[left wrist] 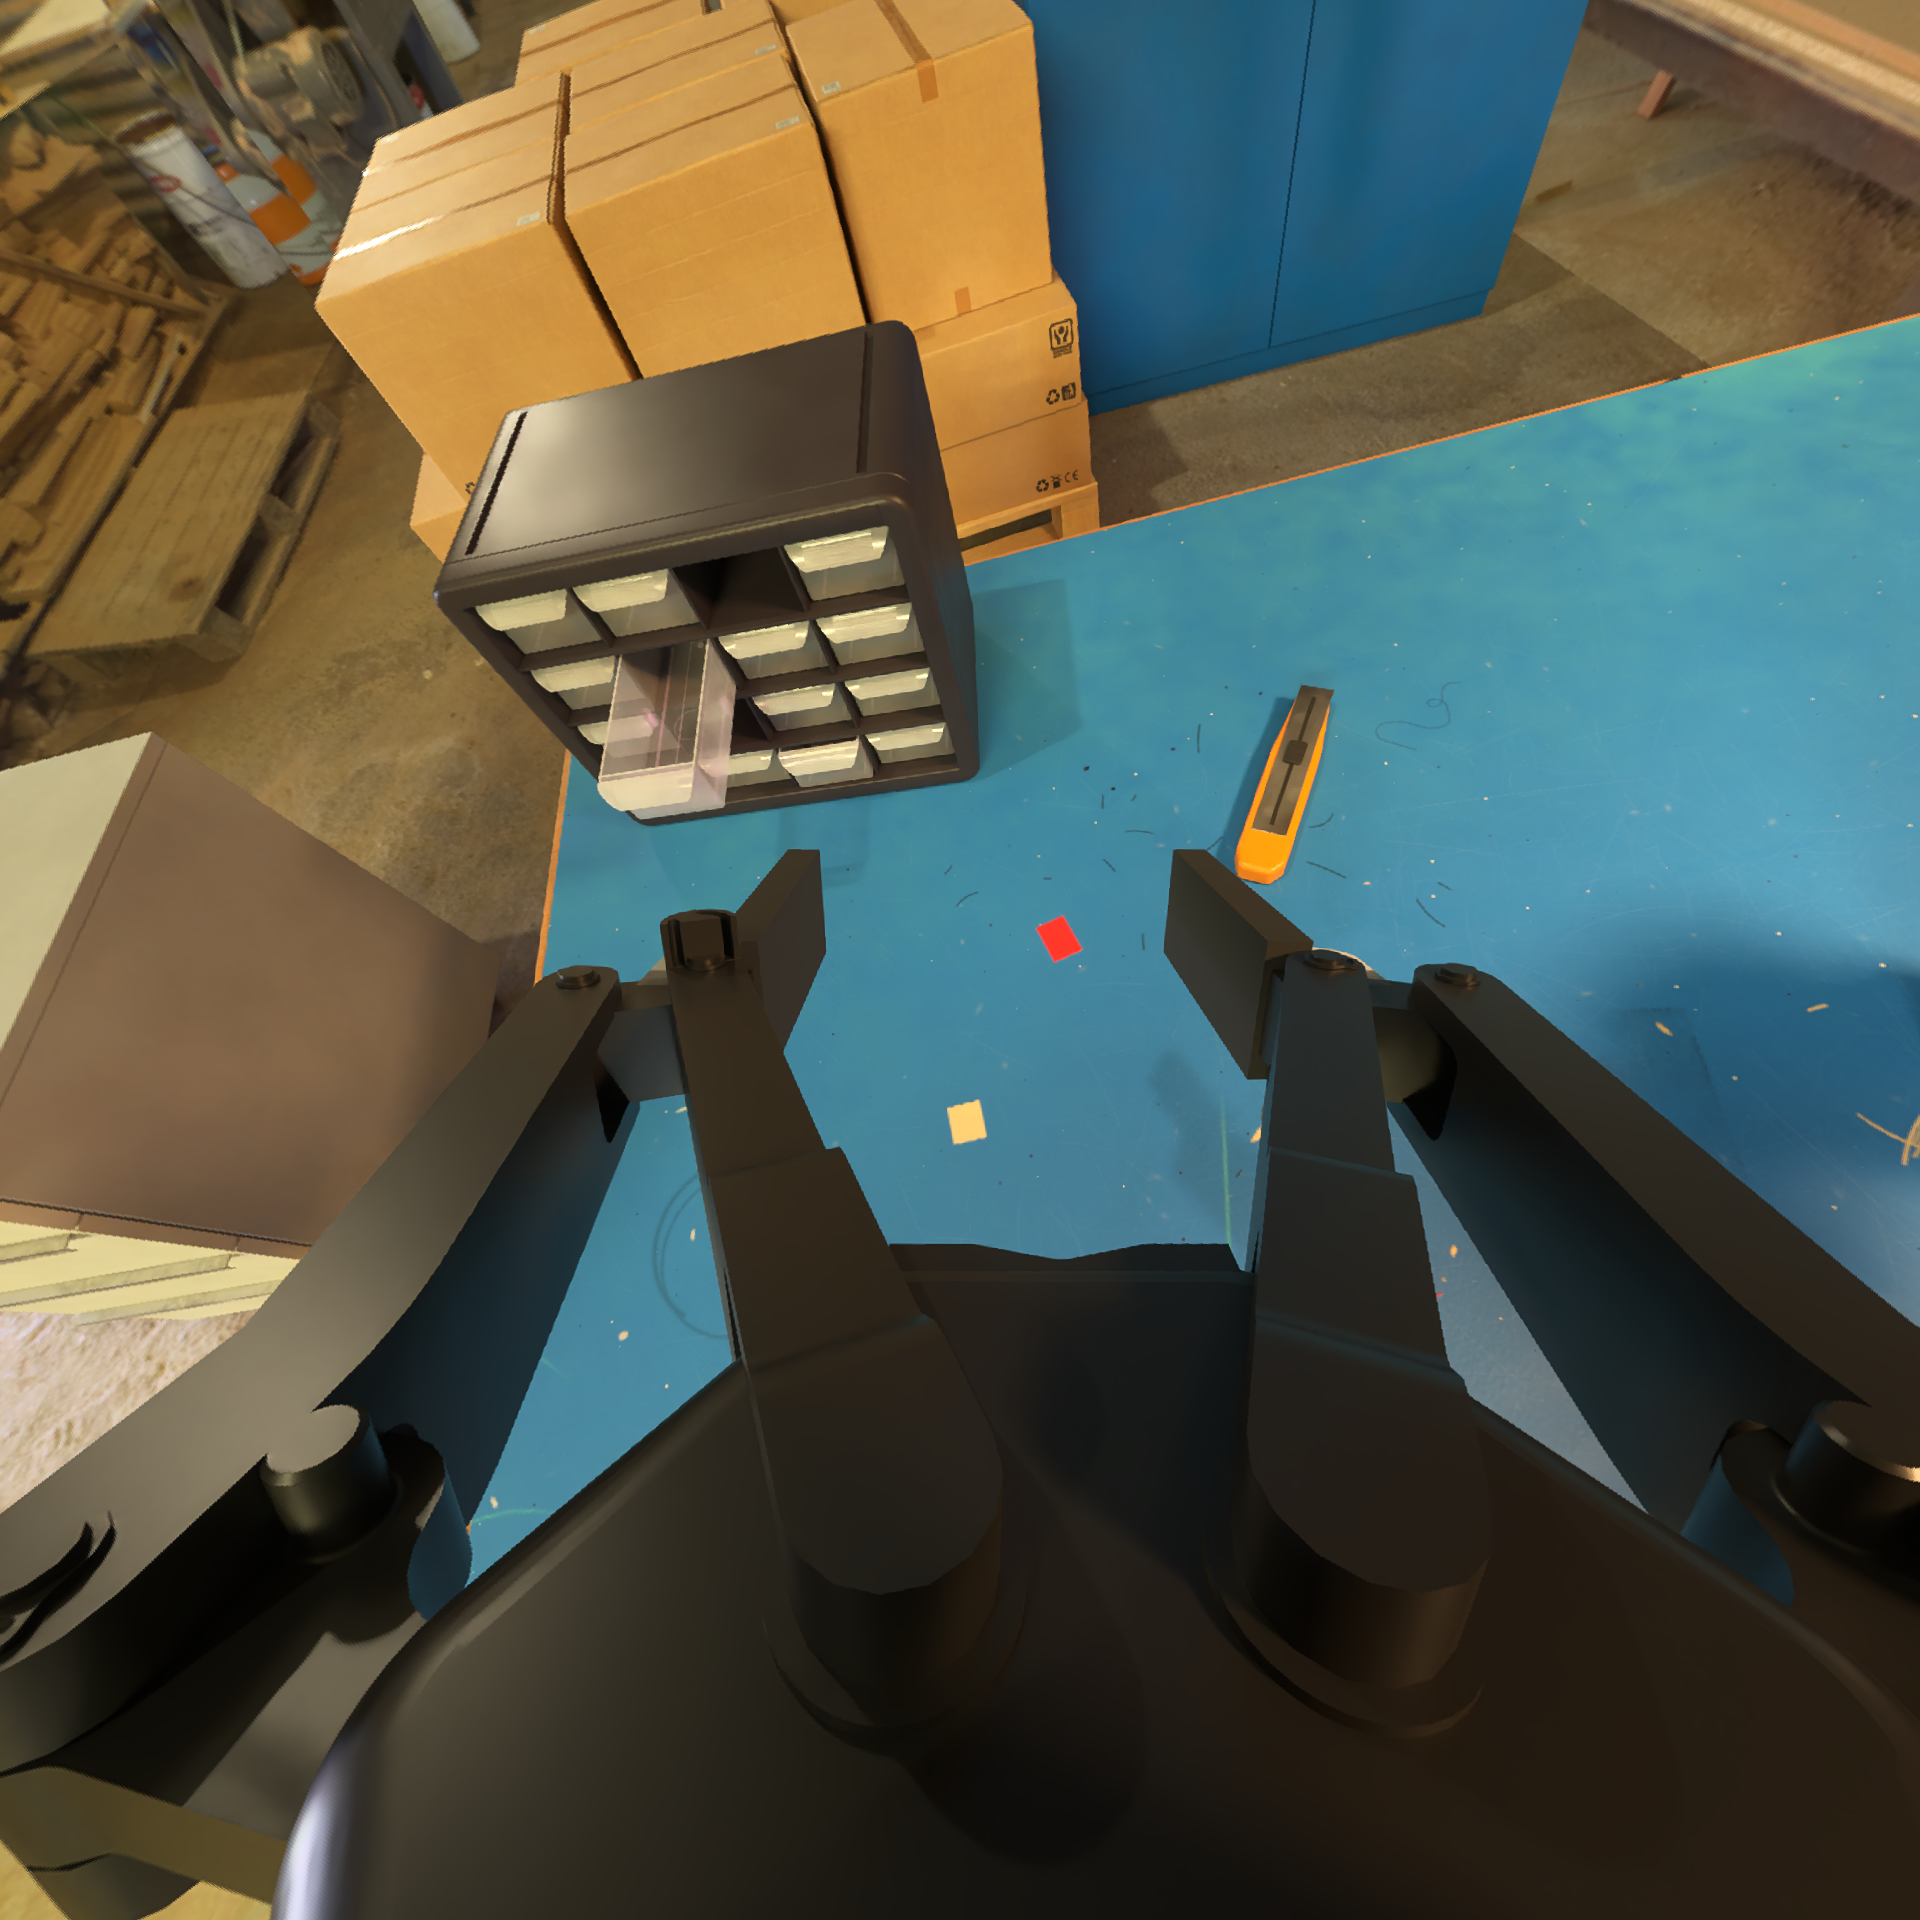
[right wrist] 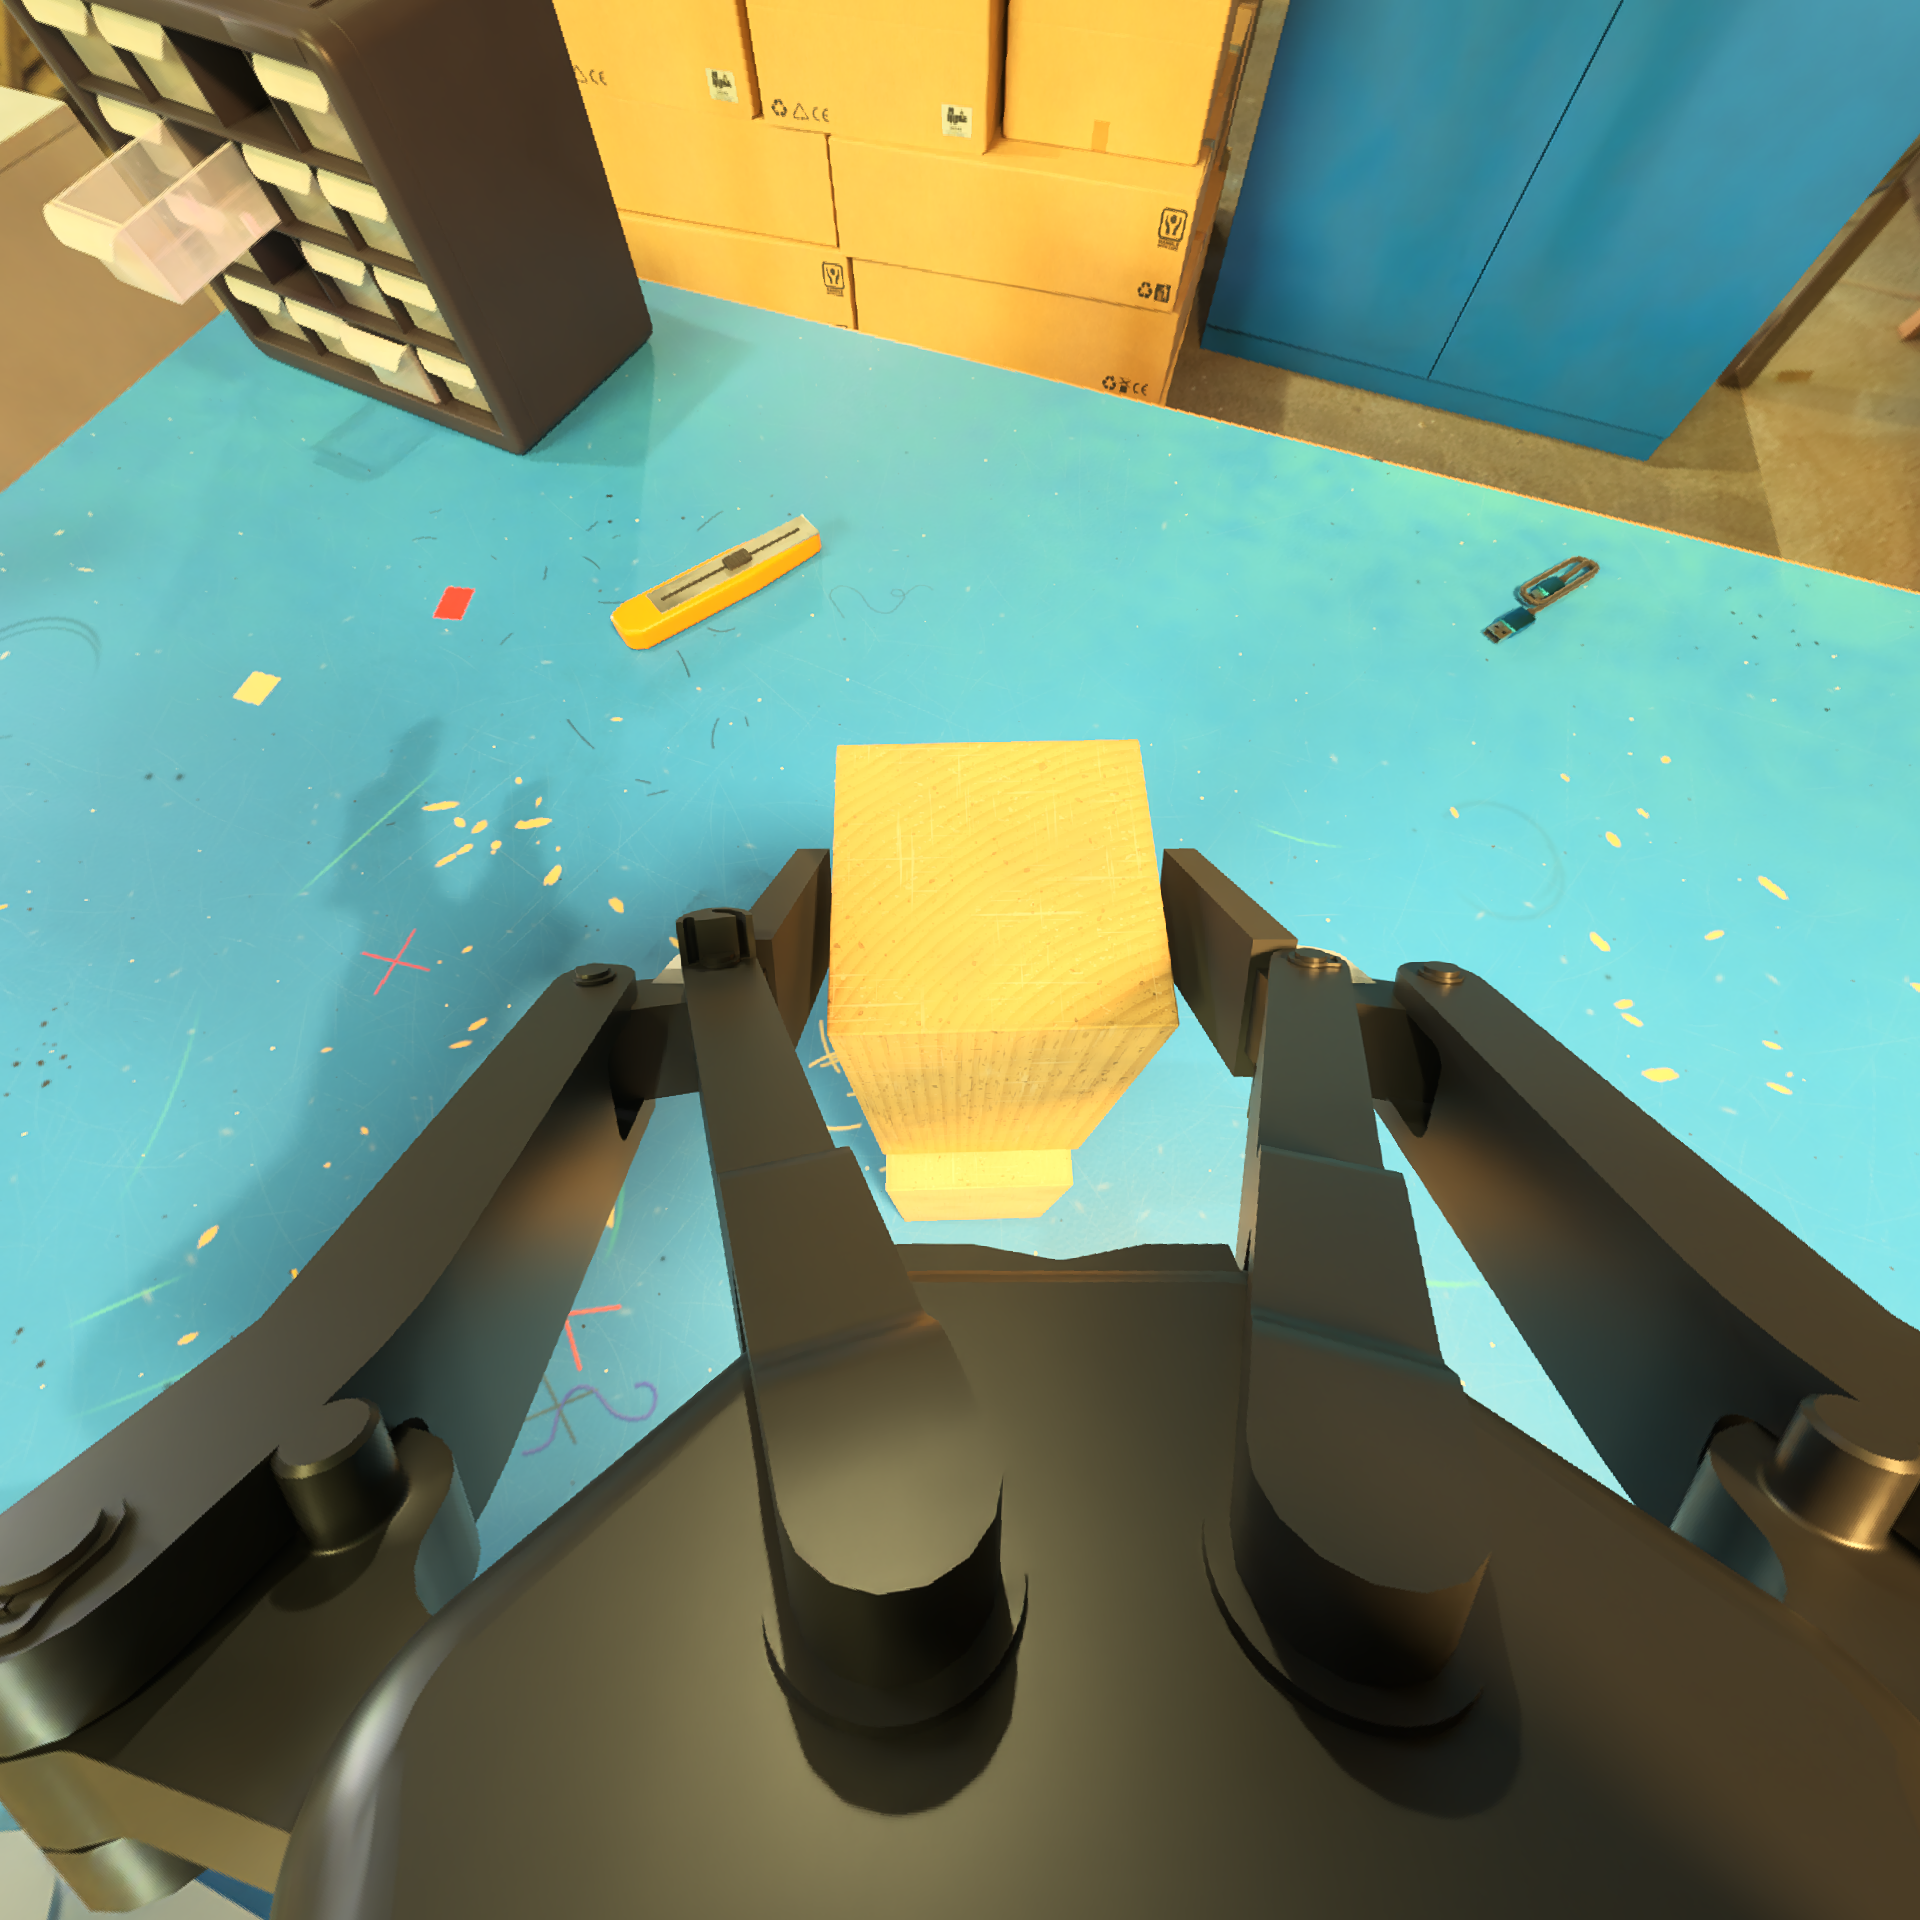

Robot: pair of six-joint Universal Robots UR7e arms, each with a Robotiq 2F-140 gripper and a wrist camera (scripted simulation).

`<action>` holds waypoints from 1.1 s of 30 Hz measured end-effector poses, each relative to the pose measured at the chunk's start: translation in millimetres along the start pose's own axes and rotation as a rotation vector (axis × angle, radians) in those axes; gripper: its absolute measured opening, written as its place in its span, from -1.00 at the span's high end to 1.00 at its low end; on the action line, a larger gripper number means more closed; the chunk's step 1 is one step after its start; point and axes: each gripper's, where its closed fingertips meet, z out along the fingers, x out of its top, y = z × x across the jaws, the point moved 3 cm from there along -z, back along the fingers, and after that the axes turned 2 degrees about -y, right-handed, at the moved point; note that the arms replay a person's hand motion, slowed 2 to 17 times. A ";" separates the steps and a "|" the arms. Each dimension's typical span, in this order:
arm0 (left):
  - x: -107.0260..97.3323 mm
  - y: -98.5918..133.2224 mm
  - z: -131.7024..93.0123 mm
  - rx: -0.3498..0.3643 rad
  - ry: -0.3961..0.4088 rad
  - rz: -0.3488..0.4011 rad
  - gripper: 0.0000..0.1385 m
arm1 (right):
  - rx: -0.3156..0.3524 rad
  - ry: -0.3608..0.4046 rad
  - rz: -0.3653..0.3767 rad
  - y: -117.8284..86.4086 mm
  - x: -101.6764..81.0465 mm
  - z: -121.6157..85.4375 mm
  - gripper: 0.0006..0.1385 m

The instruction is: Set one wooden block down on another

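In the right wrist view a pale wooden block [right wrist: 997,894] stands between my right gripper's [right wrist: 995,914] fingers. It appears to rest on a second wooden block [right wrist: 977,1184], of which only a strip shows below it. The right gripper's jaws are spread wide, with the pads [right wrist: 1210,945] beside the upper block's sides. My left gripper [left wrist: 995,894] is open and empty above the blue table [left wrist: 1455,644]. No block shows in the left wrist view.
A dark drawer cabinet [left wrist: 727,582] with one clear drawer [left wrist: 665,727] pulled out stands at the table's far left corner. An orange utility knife [left wrist: 1283,790] lies nearby, also in the right wrist view [right wrist: 717,582]. A USB stick [right wrist: 1538,597] lies far right. Cardboard boxes [left wrist: 707,208] stand beyond the table's edge.
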 end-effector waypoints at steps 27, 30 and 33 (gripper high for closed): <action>-5.8 24.5 4.1 -0.036 -0.019 0.009 -0.27 | 0.004 -0.001 -0.001 -0.4 0.3 0.2 -0.19; -8.0 26.5 4.2 -0.039 -0.025 0.006 -0.27 | 0.004 -0.001 -0.001 -0.4 0.3 0.2 -0.19; -9.5 28.4 4.1 -0.042 -0.030 0.004 -0.29 | 0.005 -0.001 -0.001 -0.5 0.4 0.2 -0.20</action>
